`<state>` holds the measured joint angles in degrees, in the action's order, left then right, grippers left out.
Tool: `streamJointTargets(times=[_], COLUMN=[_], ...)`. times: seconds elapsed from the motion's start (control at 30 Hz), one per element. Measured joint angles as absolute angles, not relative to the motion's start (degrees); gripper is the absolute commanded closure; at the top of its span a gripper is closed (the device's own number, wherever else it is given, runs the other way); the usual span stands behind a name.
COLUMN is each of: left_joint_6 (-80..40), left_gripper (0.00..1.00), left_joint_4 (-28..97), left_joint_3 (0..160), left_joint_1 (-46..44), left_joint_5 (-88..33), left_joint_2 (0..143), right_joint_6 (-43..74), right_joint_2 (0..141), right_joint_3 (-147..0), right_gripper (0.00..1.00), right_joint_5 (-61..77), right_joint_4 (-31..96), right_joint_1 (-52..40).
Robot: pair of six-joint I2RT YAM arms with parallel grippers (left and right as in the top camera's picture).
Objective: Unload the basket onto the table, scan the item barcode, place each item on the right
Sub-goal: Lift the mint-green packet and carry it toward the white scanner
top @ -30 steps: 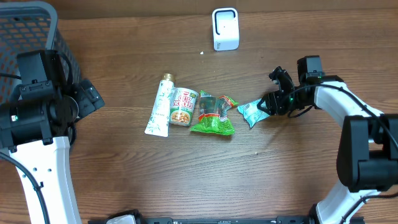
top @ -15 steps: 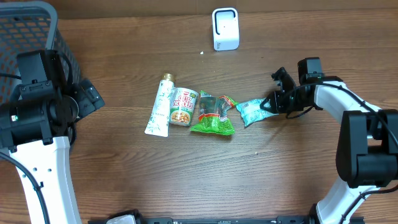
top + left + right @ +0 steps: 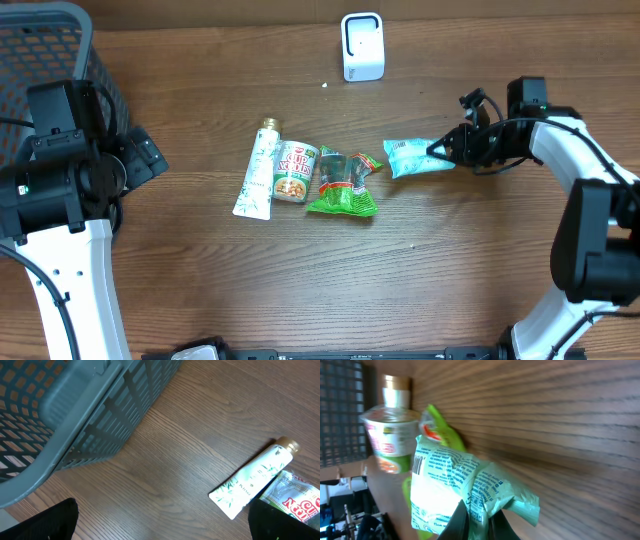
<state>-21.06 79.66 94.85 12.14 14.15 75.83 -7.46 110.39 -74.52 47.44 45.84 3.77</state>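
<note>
Where the right arm reaches in from the desk's [image 3: 300, 290] right side, the right fingers [image 3: 445, 151] are pinched shut on one end of the teal packet [image 3: 412, 158]. The packet stretches leftward from them, just right of the green snack bag [image 3: 345, 188] and below-right of the white scanner [image 3: 362, 45] – well apart from it. Whether the packet sits clear of the wood, I cannot tell from above. In the right wrist view the crinkled wrapper [image 3: 452, 485] fills the middle, gripped at its lower edge, and a barcode [image 3: 416, 465] shows on its left side. Behind it stand the cup noodles [image 3: 295, 172] and the capped tube [image 3: 257, 172], blurred. The tube, the cup and the green bag lie side by side mid-desk. The left fingers [image 3: 47, 522] are spread as wide as they go and hold nothing – they hang over bare wood beside the grey basket [image 3: 75, 410], with the tube [image 3: 255, 480] off to their right.
</note>
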Motion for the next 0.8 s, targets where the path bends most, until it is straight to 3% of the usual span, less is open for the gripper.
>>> streamJointTargets(times=[0.47, 0.8], left_joint_6=[-21.1, -21.1], left_gripper=[0.0, 0.0], left_joint_4=[79.7, 79.7], left_joint_3=[94.8, 94.8], left_joint_1=[12.1, 12.1], left_joint_5=[14.2, 14.2], left_joint_2=[75.8, 75.8], right_joint_6=[-7.4, 4.4], right_joint_2=[91.7, 81.8], right_joint_3=[-76.4, -76.4], right_gripper=[0.96, 0.96], right_joint_5=[48.5, 30.8], right_joint_4=[46.3, 38.4], right_joint_1=[0.4, -10.8])
